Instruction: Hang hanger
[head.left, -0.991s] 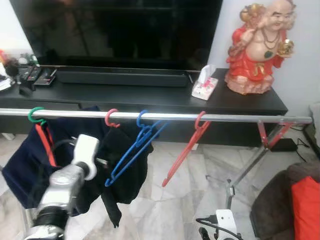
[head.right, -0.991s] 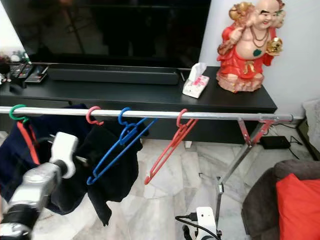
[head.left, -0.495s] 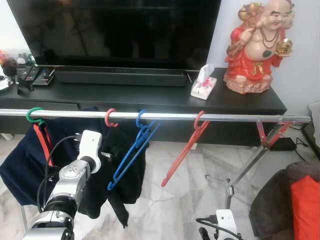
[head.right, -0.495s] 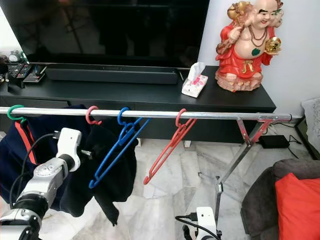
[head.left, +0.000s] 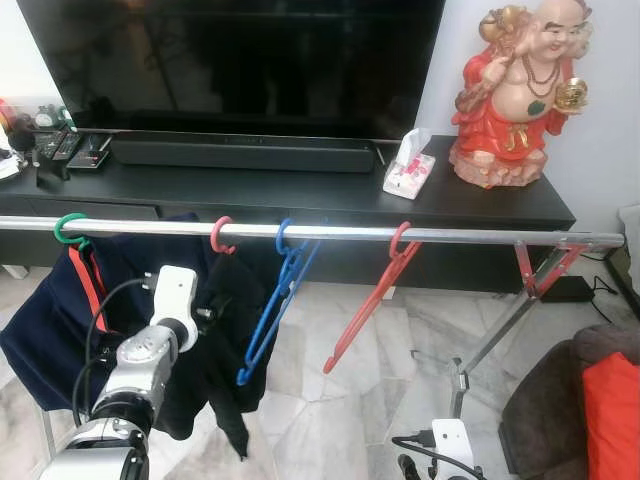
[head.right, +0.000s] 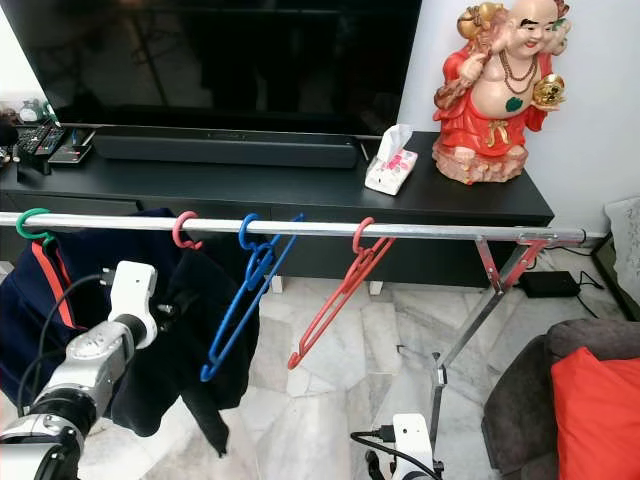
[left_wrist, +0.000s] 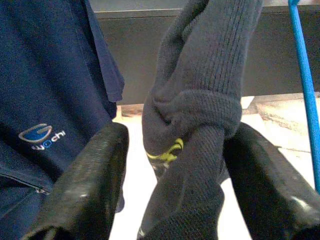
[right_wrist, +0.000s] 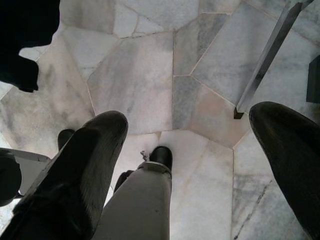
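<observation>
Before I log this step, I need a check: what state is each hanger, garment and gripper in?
Green hanger: on rail, carrying navy jacket.
Pink hanger: on rail, carrying dark sweater.
Blue hanger: hooked, bare.
Red hanger: hooked, bare.
Left gripper: fingers open around sweater.
Right gripper: open, idle.

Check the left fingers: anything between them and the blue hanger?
Yes. A dark knit garment hangs between the open left gripper's fingers, and the blue hanger lies past it to one side. In the eye views, it hangs from the rail beside that garment.
</observation>
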